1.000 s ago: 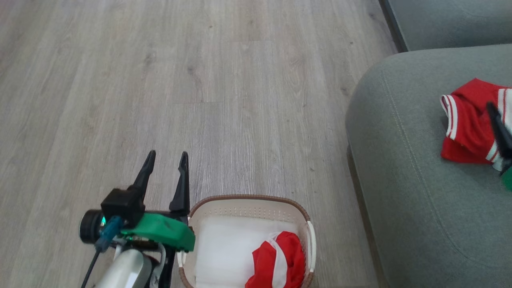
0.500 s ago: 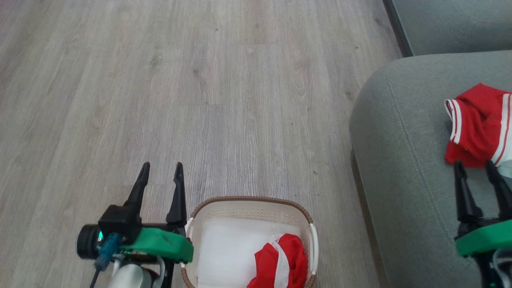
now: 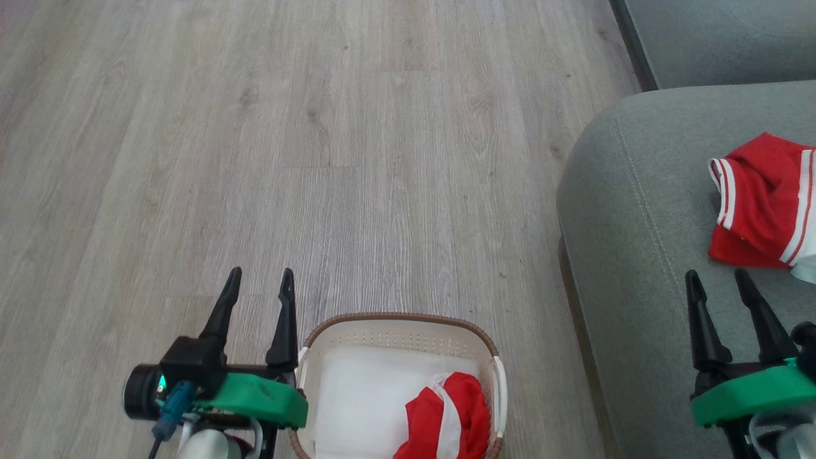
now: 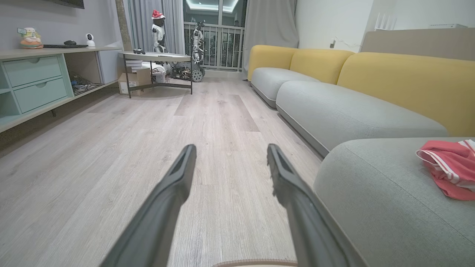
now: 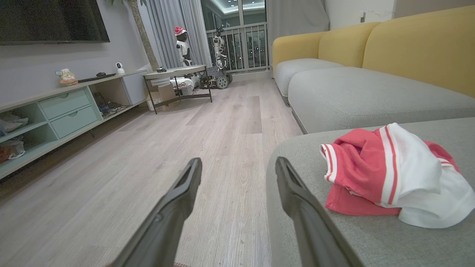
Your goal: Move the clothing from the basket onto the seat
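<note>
- At the bottom of the head view, the basket (image 3: 398, 322) is seen standing on the wooden floor (image 3: 319, 159), with its white liner (image 3: 363, 395) largely bare.
- One piece of the clothing, a red garment (image 3: 446, 417) with a white stripe, is bunched in the right-hand part of the basket, against the wall nearest the seat (image 3: 637, 287).
- A second garment (image 3: 758, 204), red with white stripes and a white panel, is laid crumpled on the seat, well apart from the basket.
- The left gripper (image 3: 261, 273) is held over the floor, just beside the basket's left side. Its two dark fingers are spread apart and nothing is held between them.
- The right gripper (image 3: 715, 275) is held above the seat, near the second garment but apart from the fabric. Its fingers are likewise spread, with nothing gripped.
- From the left wrist view, bare floor is seen between the parted fingers, and the seat with the second garment is seen off to the right.
- From the right wrist view, the seat's rounded edge is seen past the right-hand finger, and the second garment lies to the right of that finger, clear of it.
- Farther sofa cushions (image 4: 334, 107) with yellow backs are seen beyond the seat in both wrist views.
</note>
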You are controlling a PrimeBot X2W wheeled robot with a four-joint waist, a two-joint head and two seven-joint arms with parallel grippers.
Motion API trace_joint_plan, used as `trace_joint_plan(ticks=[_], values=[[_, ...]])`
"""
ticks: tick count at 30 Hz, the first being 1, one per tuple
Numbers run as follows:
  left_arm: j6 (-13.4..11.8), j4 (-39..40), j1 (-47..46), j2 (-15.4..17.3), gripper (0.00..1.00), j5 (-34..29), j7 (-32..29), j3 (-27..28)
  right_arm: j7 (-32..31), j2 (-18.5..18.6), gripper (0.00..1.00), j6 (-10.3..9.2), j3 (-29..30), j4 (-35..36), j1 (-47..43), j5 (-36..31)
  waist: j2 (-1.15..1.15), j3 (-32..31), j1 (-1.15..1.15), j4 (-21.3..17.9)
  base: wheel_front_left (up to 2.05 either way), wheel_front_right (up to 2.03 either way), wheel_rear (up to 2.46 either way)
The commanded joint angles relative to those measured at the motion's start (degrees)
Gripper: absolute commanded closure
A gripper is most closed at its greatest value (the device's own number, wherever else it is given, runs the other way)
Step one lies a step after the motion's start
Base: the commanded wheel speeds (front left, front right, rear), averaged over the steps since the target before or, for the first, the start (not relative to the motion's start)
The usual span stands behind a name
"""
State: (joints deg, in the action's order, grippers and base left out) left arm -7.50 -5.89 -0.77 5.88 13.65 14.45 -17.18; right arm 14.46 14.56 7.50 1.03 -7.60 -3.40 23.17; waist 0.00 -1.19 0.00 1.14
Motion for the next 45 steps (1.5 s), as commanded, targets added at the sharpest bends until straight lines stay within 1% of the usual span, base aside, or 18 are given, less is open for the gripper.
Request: trace_joint_plan(ticks=[1, 6, 14, 27, 35, 41, 45], values=[[0.26, 1.55, -1.79, -0.33, 0.00, -0.62, 0.54, 2.70, 0.53, 1.00, 0.00, -0.01, -1.12, 2.06, 0.90, -0.50, 0.00, -0.01, 0.00, -0.06, 0.00, 0.00, 0.00], [1.43, 0.93, -1.75, -1.18, 0.00, -1.70, 0.55, 3.86, 0.53, 1.12, 0.00, -0.01, -1.27, 2.13, 1.26, -0.50, 0.00, 0.06, 0.00, -0.21, 0.00, 0.00, 0.00], [2.55, 0.47, -1.72, -2.12, 0.00, -2.93, 0.55, 5.18, 0.53, 1.29, 0.00, -0.01, -1.82, 2.09, 1.72, -0.36, 0.00, 0.22, 0.00, -0.44, 0.00, 0.00, 0.00], [3.68, -0.35, -2.08, -2.76, 0.00, -4.05, 0.55, 5.81, 0.53, 1.48, 0.00, -0.01, -2.41, 1.97, 2.70, -0.15, 0.00, 0.95, 0.00, -1.46, 0.00, 0.00, 0.00], [3.61, -1.33, -3.29, -2.92, 0.00, -4.54, 0.55, 5.14, 0.53, 2.08, 0.00, -0.01, -2.55, 2.30, 3.97, 0.42, 0.00, 2.83, 0.00, -3.57, 0.00, 0.00, 0.00], [2.98, -1.77, -5.20, -2.98, 0.00, -4.51, 0.55, 4.07, 0.53, 2.74, 0.00, -0.01, -1.88, 3.01, 5.87, 1.34, 0.00, 5.64, 0.00, -5.33, 0.00, 0.00, 0.00], [2.12, -3.14, -7.22, -2.99, 0.00, -3.49, 0.55, 2.18, 0.53, 3.73, 0.00, -0.01, -1.83, 3.77, 8.10, 2.11, 0.00, 8.14, 0.00, -6.59, 0.00, 0.00, 0.00]])
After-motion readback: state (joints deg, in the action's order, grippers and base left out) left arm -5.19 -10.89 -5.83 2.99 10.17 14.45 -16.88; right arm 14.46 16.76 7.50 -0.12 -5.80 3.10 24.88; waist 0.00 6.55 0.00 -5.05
